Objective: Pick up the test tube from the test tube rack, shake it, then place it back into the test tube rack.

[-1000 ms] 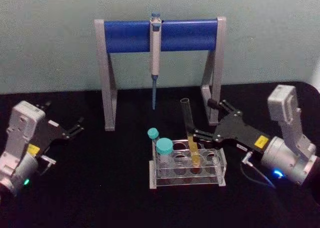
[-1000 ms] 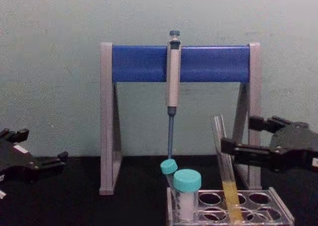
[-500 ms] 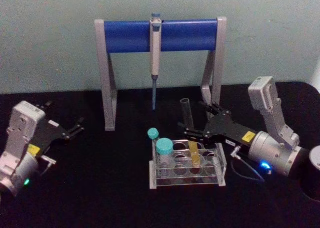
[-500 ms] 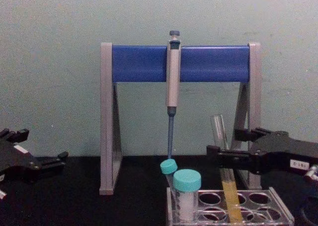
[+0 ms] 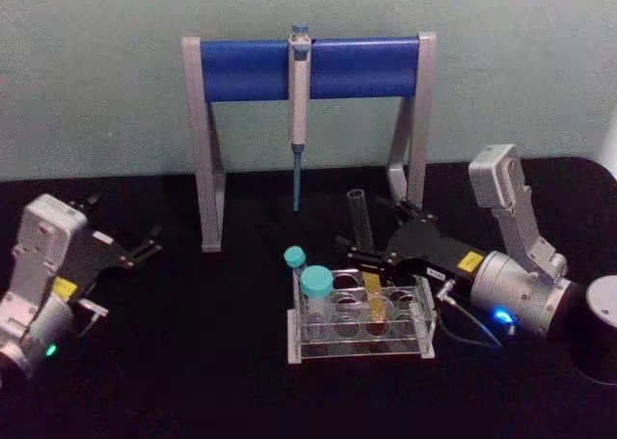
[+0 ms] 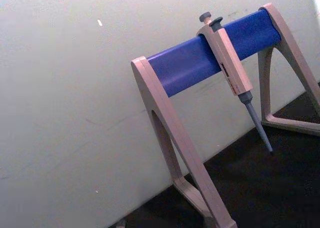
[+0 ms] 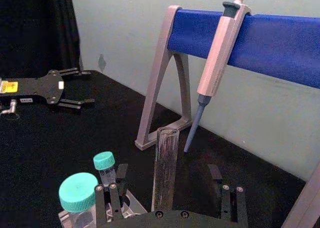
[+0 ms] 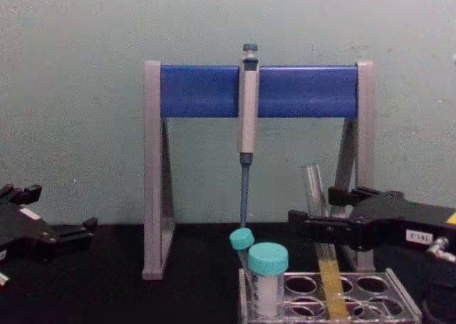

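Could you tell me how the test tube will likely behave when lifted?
The test tube looks like smooth clear glass, so probably stiff, slippery and fragile in the open right end effector. Uncapped, with yellow liquid low down, it may spill if tipped far. The left end effector sits parked at left.

My head camera looks down on the worktop [image 5: 193,362]. The chest camera faces level across it, nearer. Both share the test tube rack [image 5: 357,344]. My wrist cameras see the pipette stand [image 5: 251,69] from either side.
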You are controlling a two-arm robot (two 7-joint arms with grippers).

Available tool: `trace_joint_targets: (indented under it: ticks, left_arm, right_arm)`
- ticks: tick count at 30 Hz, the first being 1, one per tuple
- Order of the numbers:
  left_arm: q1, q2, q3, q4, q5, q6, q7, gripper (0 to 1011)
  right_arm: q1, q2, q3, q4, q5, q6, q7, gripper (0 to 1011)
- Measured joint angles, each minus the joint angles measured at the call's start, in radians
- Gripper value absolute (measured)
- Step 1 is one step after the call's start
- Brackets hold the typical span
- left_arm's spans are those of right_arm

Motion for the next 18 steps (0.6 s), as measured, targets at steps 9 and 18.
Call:
trace_joint_targets:
  ticks: [9,18]
  left_arm:
    - [0.000,0.000,0.000,0.000,0.000,0.000,0.000,1001]
    - [0.000,0.000,0.000,0.000,0.000,0.000,0.000,1001]
  right_arm:
    - [0.001,-0.001,0.000,0.001,0.000,0.001,0.006,1000]
    - [0.001,-0.001,0.000,0.001,0.000,0.000,0.005,1000]
